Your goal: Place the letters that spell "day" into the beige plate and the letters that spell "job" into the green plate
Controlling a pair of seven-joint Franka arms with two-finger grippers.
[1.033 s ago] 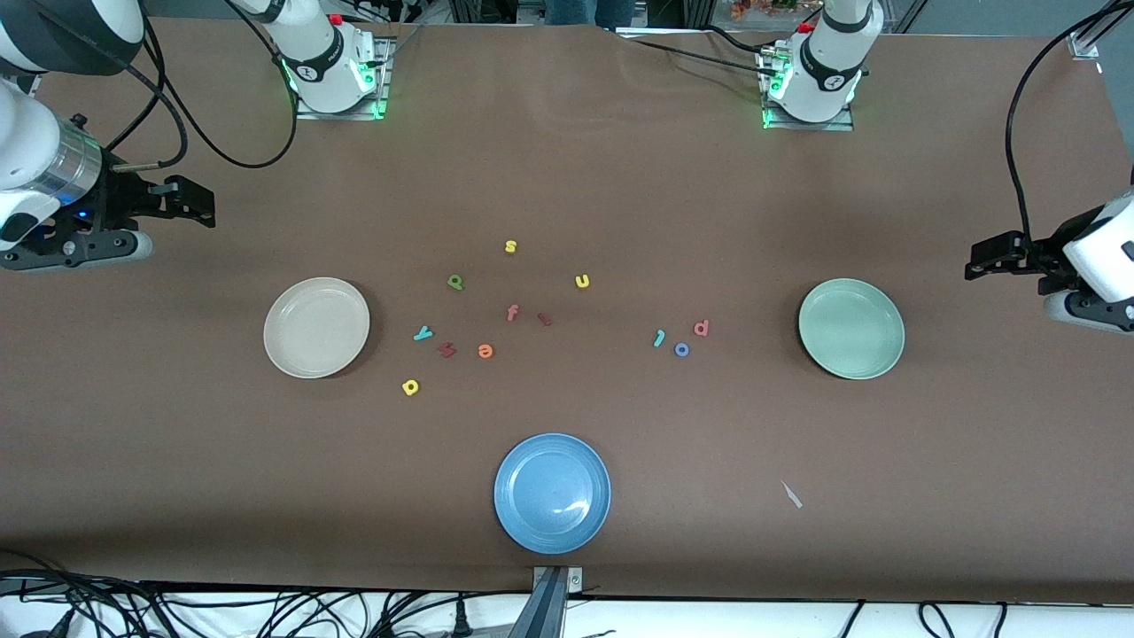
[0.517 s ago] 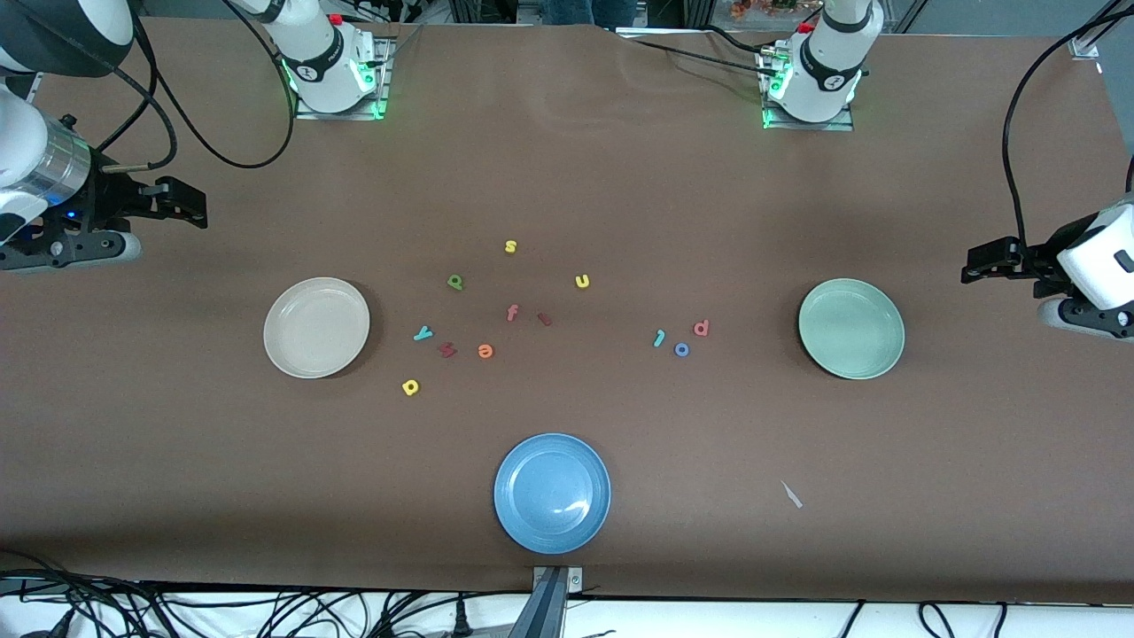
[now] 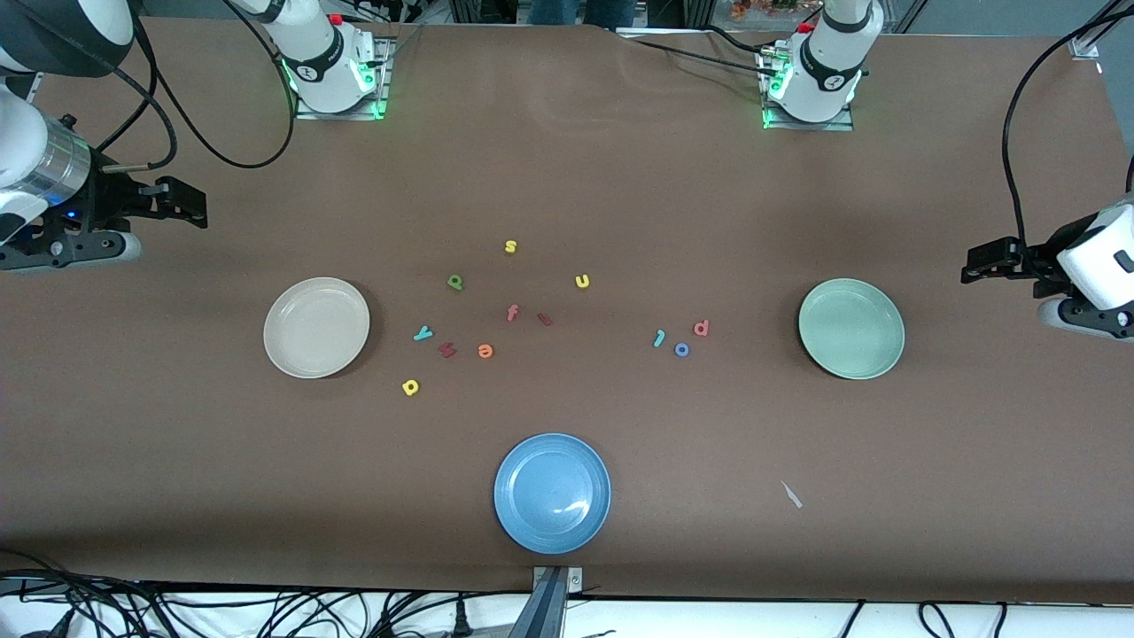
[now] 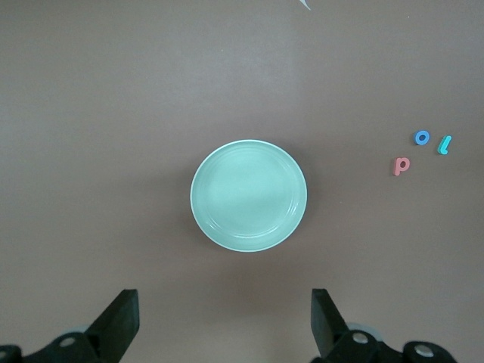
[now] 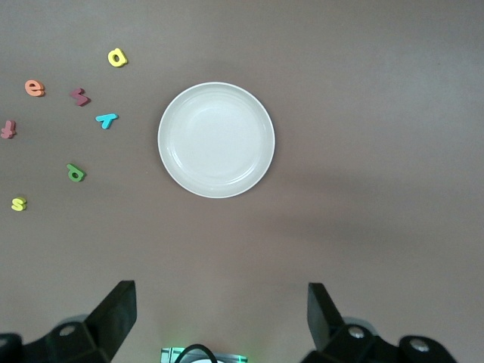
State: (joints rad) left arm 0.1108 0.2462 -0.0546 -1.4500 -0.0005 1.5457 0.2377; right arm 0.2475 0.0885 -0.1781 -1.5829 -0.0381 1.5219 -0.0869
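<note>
Letters for "day", the yellow one [image 3: 410,387], teal "y" [image 3: 423,334] and green one [image 3: 455,283], lie on my tabletop [image 3: 567,177] beside the beige plate [image 3: 316,327]. Teal "l" [image 3: 659,338], blue "o" [image 3: 682,350] and salmon letter [image 3: 701,328] lie near the green plate [image 3: 850,329]. My left claw [image 3: 977,263] and right claw [image 3: 190,205] hover open, holding nothing, at the tabletop's ends.

Beige plate [image 3: 316,327] plain cream; green plate [image 3: 850,328] pale mint; blue plate [image 3: 552,493]; brown table [image 3: 620,186].

three plates [image 3: 316,363] ring scattered letters [image 3: 485,351]; one plate nearest the camera.
</note>
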